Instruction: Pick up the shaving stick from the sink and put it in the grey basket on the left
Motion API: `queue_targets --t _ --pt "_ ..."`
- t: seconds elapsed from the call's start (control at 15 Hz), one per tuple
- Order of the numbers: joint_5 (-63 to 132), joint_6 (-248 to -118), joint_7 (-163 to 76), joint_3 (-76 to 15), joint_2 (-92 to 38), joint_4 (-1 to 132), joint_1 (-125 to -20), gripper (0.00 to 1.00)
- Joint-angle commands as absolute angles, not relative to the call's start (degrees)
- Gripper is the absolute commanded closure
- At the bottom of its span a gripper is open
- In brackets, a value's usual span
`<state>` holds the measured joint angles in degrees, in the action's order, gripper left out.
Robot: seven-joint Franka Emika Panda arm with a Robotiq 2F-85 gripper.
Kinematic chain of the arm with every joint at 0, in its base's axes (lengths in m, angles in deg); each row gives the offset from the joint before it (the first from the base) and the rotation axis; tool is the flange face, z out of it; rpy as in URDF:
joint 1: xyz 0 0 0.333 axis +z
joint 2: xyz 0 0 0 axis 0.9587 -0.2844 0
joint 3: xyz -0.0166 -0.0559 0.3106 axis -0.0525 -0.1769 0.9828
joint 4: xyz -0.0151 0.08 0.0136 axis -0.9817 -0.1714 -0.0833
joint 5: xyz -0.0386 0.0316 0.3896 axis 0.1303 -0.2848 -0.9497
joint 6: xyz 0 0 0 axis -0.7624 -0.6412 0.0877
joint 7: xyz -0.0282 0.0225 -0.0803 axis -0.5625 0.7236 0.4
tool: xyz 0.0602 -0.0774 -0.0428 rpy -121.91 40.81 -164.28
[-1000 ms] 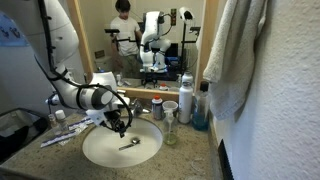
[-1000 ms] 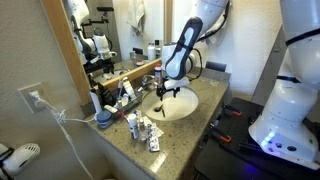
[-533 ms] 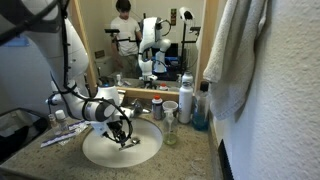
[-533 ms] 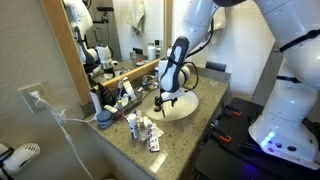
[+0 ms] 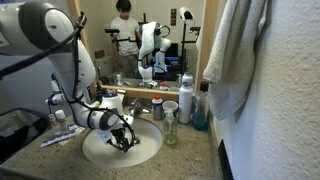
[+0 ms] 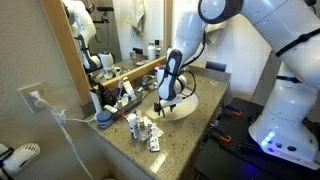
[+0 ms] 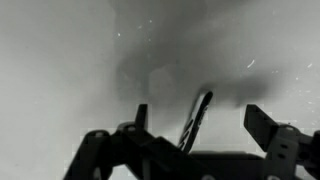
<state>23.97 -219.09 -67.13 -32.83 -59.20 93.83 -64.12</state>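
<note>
Inside the oval white sink, the black two-fingered gripper hangs low, its jaws spread wide and empty. Between them, on the sink's floor, lies the slim grey-silver shaving stick. It is probably light, stiff and slippery on porcelain, so pinch across the thin handle mid-length, not the head.

Bottles stand close beside the sink, whose bowl lies open.
</note>
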Motion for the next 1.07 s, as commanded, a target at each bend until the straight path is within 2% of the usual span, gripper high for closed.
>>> queue_targets --t 0.0,0.6,0.73,1.0 --pt "22.3 -220.1 -65.0 -33.2 -61.8 91.6 -63.9 0.33" --pt "22.5 -220.1 -65.6 -35.0 -62.4 90.8 -62.0 1.0" --pt "22.4 -220.2 -65.5 -34.8 -62.3 91.0 -62.1 0.97" --pt "22.1 -219.0 -65.3 -33.9 -59.8 92.4 -62.5 0.96"
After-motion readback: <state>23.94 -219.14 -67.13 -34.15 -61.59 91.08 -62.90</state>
